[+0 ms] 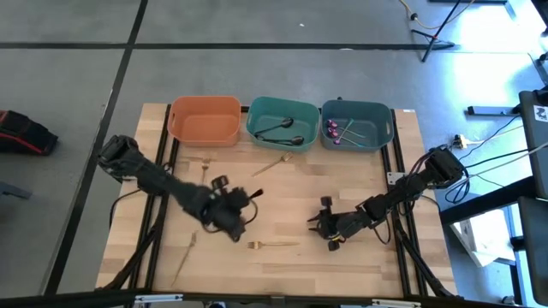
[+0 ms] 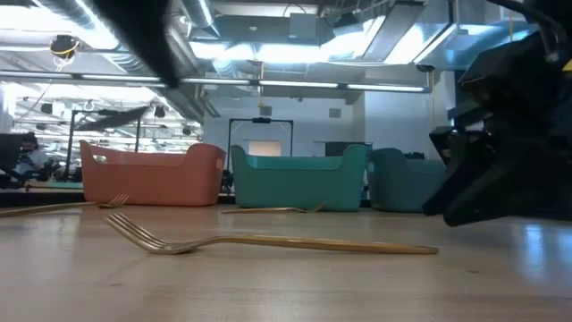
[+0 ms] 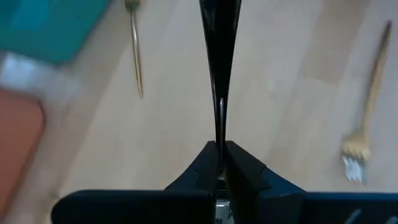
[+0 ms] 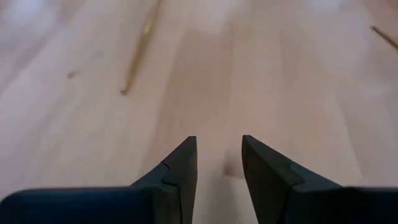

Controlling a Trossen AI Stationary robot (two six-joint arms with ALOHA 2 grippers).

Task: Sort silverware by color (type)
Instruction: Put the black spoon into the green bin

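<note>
My left gripper [image 1: 242, 204] hovers over the middle of the table, shut on a dark grey-black piece of silverware [image 3: 219, 62]. My right gripper [image 4: 219, 168] is low over the table to the right of centre, open, with nothing between its fingers. Several gold pieces lie flat on the wood: a fork [image 1: 272, 245] near the front, one [image 1: 182, 257] at the front left, and two [image 1: 205, 162] [image 1: 272, 165] close to the bins. The teal bin [image 1: 282, 124] holds dark pieces, and the blue-grey bin [image 1: 355, 126] holds purple ones. My left gripper pinches one end of the dark piece's slim handle [image 3: 219, 134] between its two fingers. The piece sticks out at an angle to the fingers. The fingers slant down from above, and the piece is lifted clear of the table.
An orange bin [image 1: 204, 120] stands left of the teal one in the row along the table's far edge. Bare wood lies in front of my right gripper [image 1: 324, 224]. In the low view the gold fork [image 2: 268, 241] lies across the foreground.
</note>
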